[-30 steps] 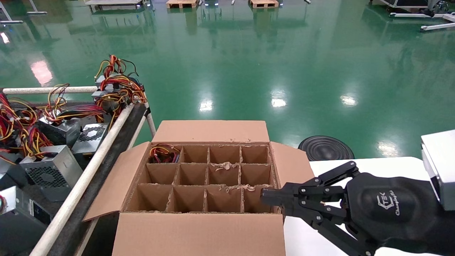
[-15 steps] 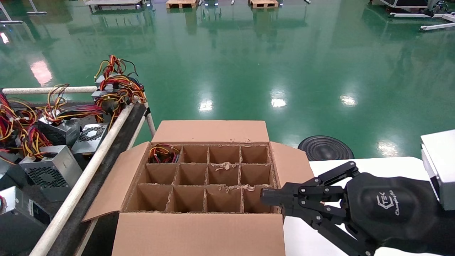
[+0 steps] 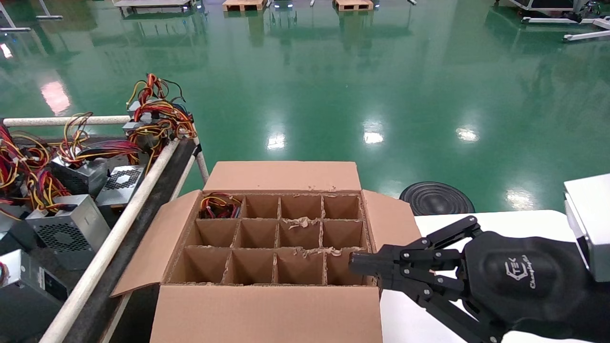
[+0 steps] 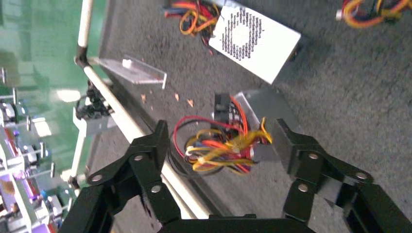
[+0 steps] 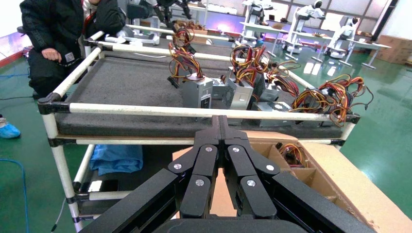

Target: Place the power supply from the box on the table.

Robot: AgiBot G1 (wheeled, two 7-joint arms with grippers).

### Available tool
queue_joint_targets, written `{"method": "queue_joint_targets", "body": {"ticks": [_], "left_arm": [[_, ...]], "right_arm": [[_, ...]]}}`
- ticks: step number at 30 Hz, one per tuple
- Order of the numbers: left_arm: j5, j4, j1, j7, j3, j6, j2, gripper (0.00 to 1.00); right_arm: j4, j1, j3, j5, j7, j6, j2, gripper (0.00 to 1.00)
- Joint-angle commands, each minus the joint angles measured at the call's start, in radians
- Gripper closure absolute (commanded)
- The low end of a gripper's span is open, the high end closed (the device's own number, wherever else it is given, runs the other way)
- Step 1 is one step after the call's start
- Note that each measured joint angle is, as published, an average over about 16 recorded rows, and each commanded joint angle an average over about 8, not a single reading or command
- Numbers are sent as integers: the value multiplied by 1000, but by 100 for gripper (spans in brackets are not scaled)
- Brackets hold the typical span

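Here the large brown cardboard box [image 3: 267, 247] sits in the lower middle of the head view, flaps folded outward, its three-by-four divider grid ragged and torn along the top edges. In its upper-left cell lies a small tangle of red and yellow wires [image 3: 220, 205]; the other cells show only bare cardboard. To the left, the dark grey-black worktop [image 3: 95, 295] has a rough, felt-like surface and is framed by smooth cream round tube rails [image 3: 114, 238]; on it lie grey metal units with perforated fan grilles [image 3: 66, 231]. In the left wrist view, the power supply [image 4: 228, 141], a loose bundle of looping yellow, red, blue and black wires beside a grey metal casing, lies on that same worktop, framed between the fingers of the left claw [image 4: 218, 145], which stand wide apart and do not touch it. The right claw [image 3: 355, 264], matte black with riveted linkages, hangs at the box's lower-right corner over the white-topped worktop [image 3: 500, 219], its fingers pressed together on nothing. Against the earlier head views, the box, the wire tangle and the right claw have not shifted.
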State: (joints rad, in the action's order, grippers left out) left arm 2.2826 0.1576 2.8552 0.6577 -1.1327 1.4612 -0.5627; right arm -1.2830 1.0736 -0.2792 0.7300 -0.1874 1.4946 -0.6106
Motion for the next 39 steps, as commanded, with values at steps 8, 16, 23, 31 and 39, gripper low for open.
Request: {"method": "queue_joint_targets", "body": {"ticks": [8, 16, 23, 31, 39], "left_arm": [[-41, 49, -12, 41, 64, 26, -33, 0], [-123, 100, -61, 104, 163, 82, -73, 0], [-197, 142, -99, 151, 235, 139, -97, 0], [-211, 98, -130, 123, 235, 124, -92, 0], [-269, 10, -211, 66, 256, 109, -86, 0]], "right_arm": [[0, 0, 0, 0, 0, 0, 0, 100], [0, 0, 0, 0, 0, 0, 0, 77], [0, 0, 0, 0, 0, 0, 0, 2], [0, 0, 0, 0, 0, 0, 0, 0], [0, 0, 0, 0, 0, 0, 0, 0]]}}
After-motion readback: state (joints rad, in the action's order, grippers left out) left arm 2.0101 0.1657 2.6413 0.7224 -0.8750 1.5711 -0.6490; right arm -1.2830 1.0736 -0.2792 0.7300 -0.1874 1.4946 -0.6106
